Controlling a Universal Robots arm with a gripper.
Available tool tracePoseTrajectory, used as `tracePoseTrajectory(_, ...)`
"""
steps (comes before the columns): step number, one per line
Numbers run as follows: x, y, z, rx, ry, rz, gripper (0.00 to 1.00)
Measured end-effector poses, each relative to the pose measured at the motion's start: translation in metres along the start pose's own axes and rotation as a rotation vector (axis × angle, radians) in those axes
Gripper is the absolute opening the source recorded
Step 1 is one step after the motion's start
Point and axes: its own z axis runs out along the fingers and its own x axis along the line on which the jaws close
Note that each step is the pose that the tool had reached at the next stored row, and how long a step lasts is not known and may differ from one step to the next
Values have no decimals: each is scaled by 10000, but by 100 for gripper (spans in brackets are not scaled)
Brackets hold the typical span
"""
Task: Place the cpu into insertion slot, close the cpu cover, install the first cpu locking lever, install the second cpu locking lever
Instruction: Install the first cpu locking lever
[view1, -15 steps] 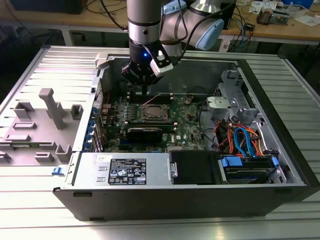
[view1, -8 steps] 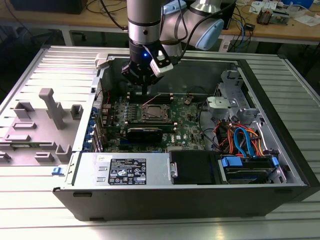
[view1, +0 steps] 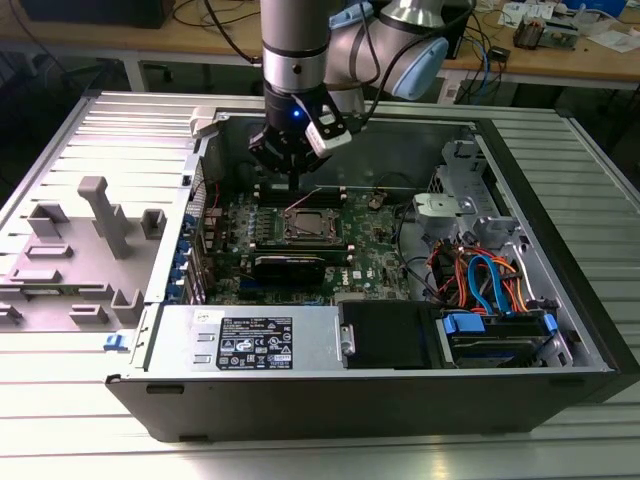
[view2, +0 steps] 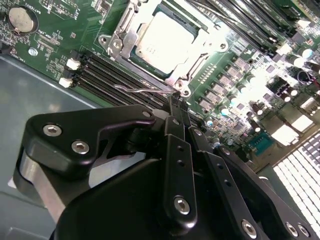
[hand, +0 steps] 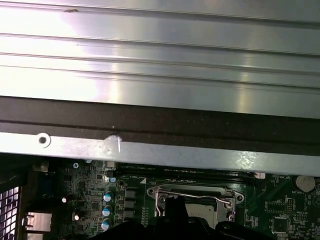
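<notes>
Gripper (view2: 176, 102): fingers pressed together, tips at a thin wire lever (view2: 137, 90) beside the socket.
Cpu (view2: 162, 40): seated in the insertion slot (view2: 131, 28), at the gripper's 12 o'clock.
Cpu cover (view2: 196, 56): lowered around the chip.

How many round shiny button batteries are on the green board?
1. The battery sits on the board, apart from the cpu. Others could be hidden under the gripper.

The arm reached straight down, wrist vertical, with the gripper (view1: 291, 183) pointing downward; in the second wrist view its fingers (view2: 176, 112) were pressed together.
</notes>
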Motion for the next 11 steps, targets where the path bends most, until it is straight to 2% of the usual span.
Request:
tracePoseTrajectory(2, -37, 30, 26, 60, 4, -1, 11)
tracePoseTrajectory(8, -118, 49, 79, 64, 17, -1, 11)
tracePoseTrajectory(11, -136, 51, 101, 64, 22, 1, 11)
